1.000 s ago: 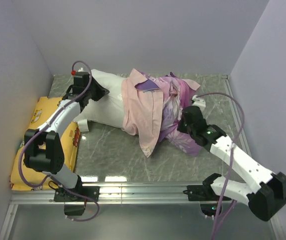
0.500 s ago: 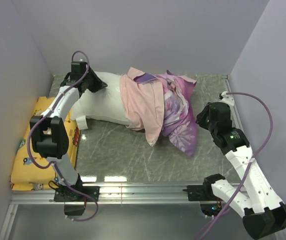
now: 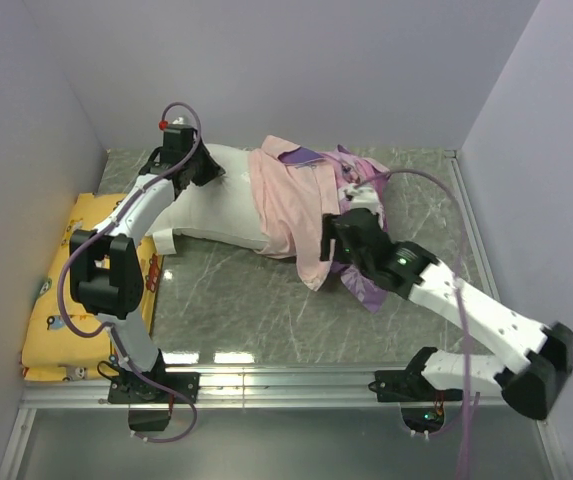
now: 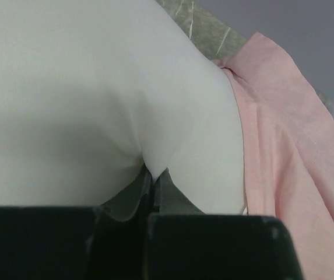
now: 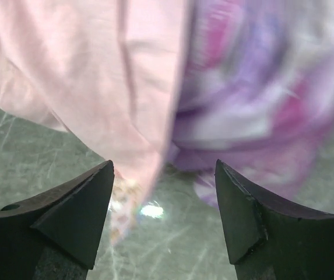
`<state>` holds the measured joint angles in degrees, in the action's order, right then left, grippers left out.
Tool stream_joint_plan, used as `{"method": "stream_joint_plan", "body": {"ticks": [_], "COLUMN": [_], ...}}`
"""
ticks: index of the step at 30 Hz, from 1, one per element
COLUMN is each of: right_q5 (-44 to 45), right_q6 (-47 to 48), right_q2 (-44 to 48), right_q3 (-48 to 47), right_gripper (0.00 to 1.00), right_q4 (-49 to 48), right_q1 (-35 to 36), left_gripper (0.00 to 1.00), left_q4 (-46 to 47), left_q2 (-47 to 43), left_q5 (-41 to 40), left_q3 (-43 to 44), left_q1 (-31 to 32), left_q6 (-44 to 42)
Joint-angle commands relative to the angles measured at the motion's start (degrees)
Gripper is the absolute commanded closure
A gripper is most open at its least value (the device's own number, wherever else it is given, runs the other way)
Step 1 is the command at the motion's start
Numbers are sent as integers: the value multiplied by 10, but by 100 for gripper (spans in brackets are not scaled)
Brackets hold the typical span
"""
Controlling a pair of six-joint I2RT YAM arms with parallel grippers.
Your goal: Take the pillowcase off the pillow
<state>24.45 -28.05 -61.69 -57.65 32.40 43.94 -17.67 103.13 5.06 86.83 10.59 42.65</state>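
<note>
The white pillow lies across the back of the table, its right part still inside the pillowcase, which is bunched up with its pale pink reverse outward and its purple print behind. My left gripper is shut, pinching a fold of the pillow on its upper face between the fingertips. In the left wrist view the pink pillowcase lies to the right. My right gripper stands open just in front of the pillowcase's hanging pink edge and purple print, with nothing between its fingers.
A yellow pillow with cartoon vehicles lies along the left wall. The grey marble table is walled at the back and both sides. A metal rail with the arm bases runs along the near edge.
My right gripper opened and let go of the pillowcase, swung out to the right, then came back left to the hanging pink edge. The left gripper shifted slightly, still pinching the pillow.
</note>
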Motion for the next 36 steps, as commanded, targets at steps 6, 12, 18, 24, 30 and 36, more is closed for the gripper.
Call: {"method": "stream_joint_plan", "body": {"ticks": [6, 12, 18, 24, 30, 36], "right_q5": [33, 61, 49, 34, 30, 33], "right_q6": [-13, -23, -21, -13, 0, 12], "right_q2": [-215, -286, -254, -208, -183, -171], "right_q3": [-46, -90, -109, -144, -188, -234], "right_gripper": [24, 87, 100, 100, 100, 100], "right_q4": [-62, -54, -35, 6, 33, 59], "right_q1": [19, 18, 24, 24, 25, 24], "left_gripper": [99, 99, 54, 27, 25, 24], "left_q4": [-8, -13, -15, -15, -19, -31], "left_q2": [-24, -43, -89, -189, -307, -400], "left_q5": [-15, -4, 0, -38, -86, -145], "left_q3": [-3, -13, -38, -85, -147, -215], "left_q1": [18, 36, 38, 70, 95, 127], "left_q6": [-36, -50, -67, -67, -43, 11]}}
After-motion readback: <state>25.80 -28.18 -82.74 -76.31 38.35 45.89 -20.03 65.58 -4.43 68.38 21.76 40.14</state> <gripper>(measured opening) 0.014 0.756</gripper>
